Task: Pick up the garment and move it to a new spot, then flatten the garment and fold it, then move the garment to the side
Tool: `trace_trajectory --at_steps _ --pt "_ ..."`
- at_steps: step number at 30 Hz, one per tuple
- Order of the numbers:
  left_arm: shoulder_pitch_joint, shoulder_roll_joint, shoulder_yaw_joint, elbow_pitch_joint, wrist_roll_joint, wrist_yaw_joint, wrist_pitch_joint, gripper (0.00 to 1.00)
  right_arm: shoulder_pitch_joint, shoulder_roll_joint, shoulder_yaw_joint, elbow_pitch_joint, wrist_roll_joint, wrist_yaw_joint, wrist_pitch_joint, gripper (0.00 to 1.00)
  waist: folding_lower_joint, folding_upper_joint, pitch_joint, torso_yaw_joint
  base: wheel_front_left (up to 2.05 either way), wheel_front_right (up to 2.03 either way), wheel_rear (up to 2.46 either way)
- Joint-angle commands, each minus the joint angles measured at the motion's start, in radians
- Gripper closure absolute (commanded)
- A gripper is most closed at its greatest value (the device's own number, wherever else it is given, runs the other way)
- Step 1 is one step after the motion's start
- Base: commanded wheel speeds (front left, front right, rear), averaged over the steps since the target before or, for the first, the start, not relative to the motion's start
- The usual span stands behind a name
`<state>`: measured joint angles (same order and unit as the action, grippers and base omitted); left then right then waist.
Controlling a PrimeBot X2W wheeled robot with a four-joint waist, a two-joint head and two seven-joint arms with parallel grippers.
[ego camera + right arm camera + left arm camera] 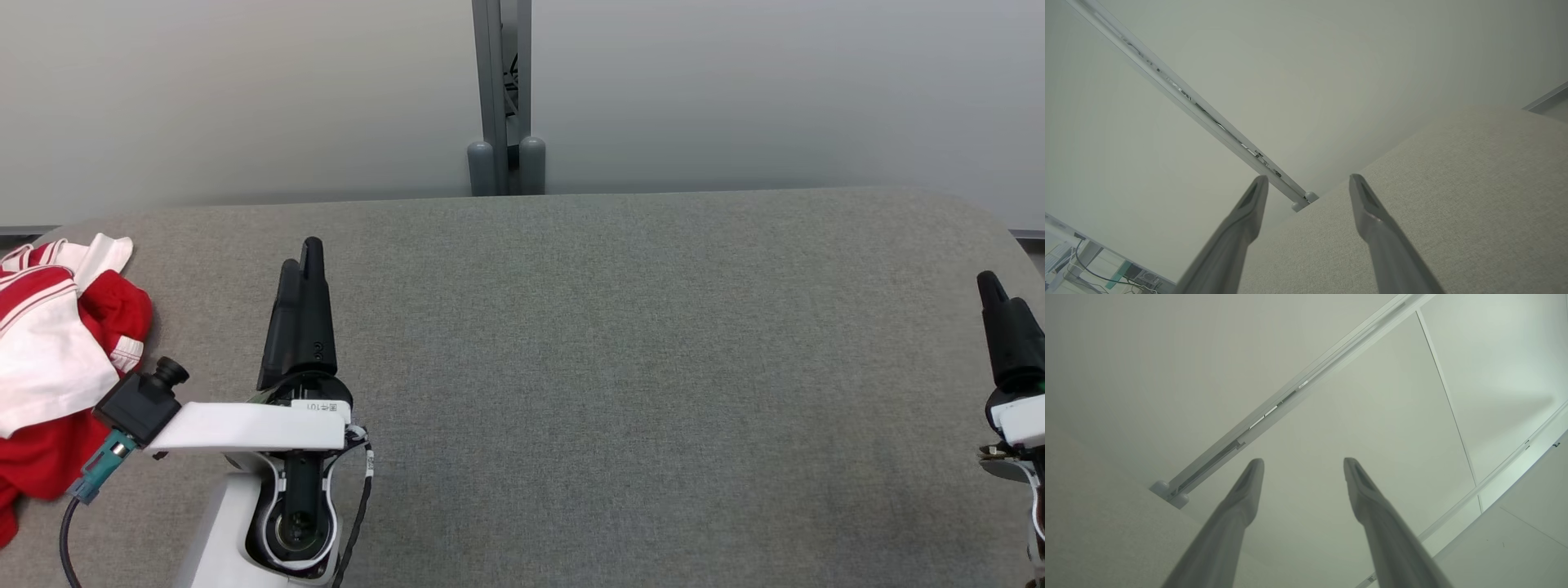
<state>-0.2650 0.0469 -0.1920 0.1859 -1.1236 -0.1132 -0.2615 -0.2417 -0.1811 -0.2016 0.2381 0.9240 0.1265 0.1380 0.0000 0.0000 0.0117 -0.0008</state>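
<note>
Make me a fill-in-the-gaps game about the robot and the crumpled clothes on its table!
1. The crumpled garment is white and ____.
2. It lies at the robot's ____ end of the grey table.
3. The left gripper has its jaws ____.
4. The right gripper, jaws apart too, holds ____.

Missing words: red; left; open; nothing.

The grey surface (pixel 620 367) is being viewed from above by the head camera, which is being aimed toward the post (pixel 506 98) at 12 o'clock. Both wrist cameras are being held low over the surface, tilted upward; that post is being caught by all three.
</note>
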Motion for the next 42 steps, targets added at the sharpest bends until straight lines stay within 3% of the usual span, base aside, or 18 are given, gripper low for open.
trace_trajectory --at_steps 1,18,42 --pt "-0.017 0.002 -0.001 -0.029 0.059 0.004 0.0 0.0 -0.005 -0.026 0.022 -0.027 -0.059 0.004 -0.02 0.0 0.0 0.0 0.0 0.0 0.0 0.0 0.0" --pt "0.031 0.03 -0.031 -0.032 0.466 0.064 0.0 0.0 0.047 -0.031 0.121 -0.067 -0.326 0.005 -0.117 0.0 0.0 0.0 -0.002 -0.002 0.0 0.0 0.0" --pt "0.133 0.054 0.029 -0.044 0.717 0.131 0.122 0.0 0.14 0.028 0.153 -0.073 -0.585 0.005 -0.181 0.0 0.0 0.0 -0.02 -0.001 0.0 0.0 0.0"
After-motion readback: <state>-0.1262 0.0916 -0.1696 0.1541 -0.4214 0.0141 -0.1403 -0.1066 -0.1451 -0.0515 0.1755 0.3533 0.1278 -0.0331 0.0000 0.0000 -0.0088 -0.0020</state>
